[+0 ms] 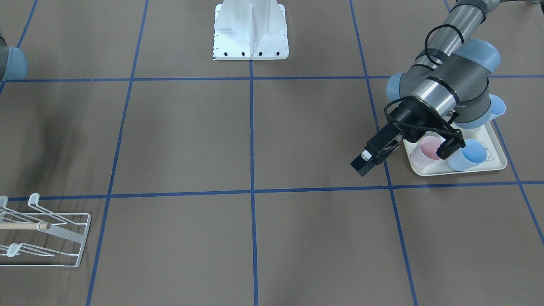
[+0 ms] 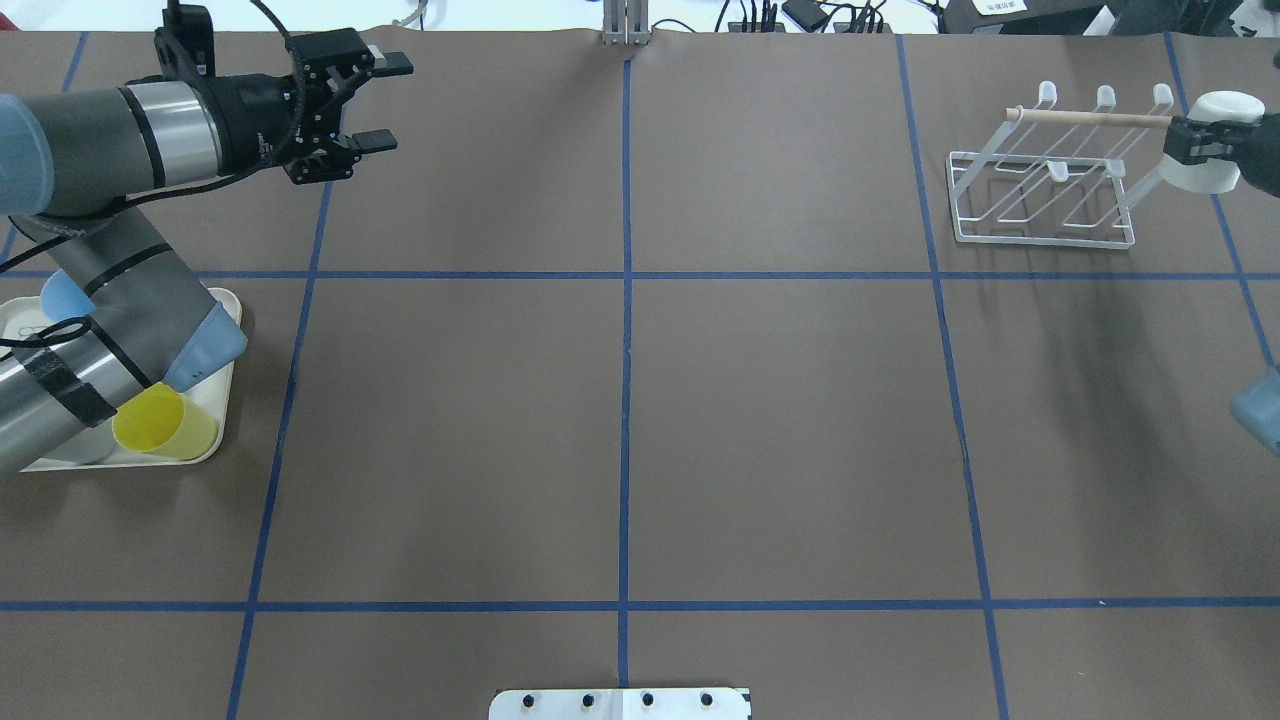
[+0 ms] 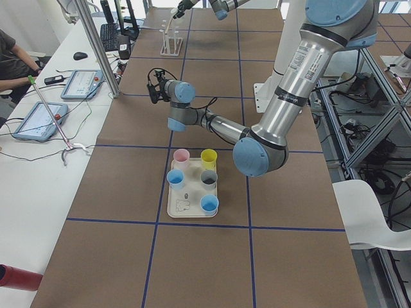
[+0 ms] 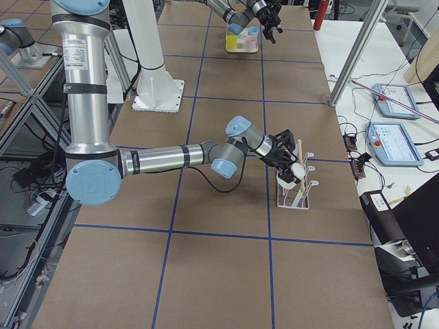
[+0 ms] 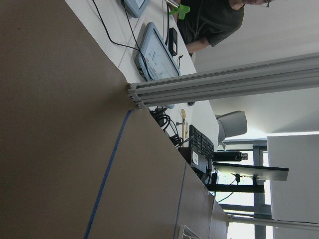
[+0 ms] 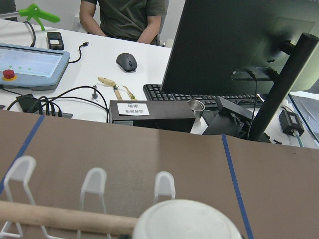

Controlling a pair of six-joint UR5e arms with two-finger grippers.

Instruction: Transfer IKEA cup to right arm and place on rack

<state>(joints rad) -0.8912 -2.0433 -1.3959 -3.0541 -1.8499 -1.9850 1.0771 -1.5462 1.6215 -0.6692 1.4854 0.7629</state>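
left gripper (image 2: 392, 102): wide open, empty, above the table | right gripper (image 2: 1200, 142): clamped on white cup (image 2: 1228, 108) | cup: held at rack (image 2: 1045, 240) end, by the wooden rod (image 2: 1090, 118) tip

The left arm (image 1: 442, 87) and right arm (image 4: 161, 157) were silver tubes with dark grey joints and pale blue caps. Black cable (image 1: 425, 126) looped along the left arm, strapped with black bands. The left gripper (image 2: 392, 103) was black. The white base (image 1: 250, 32) had dark screws along its edge.
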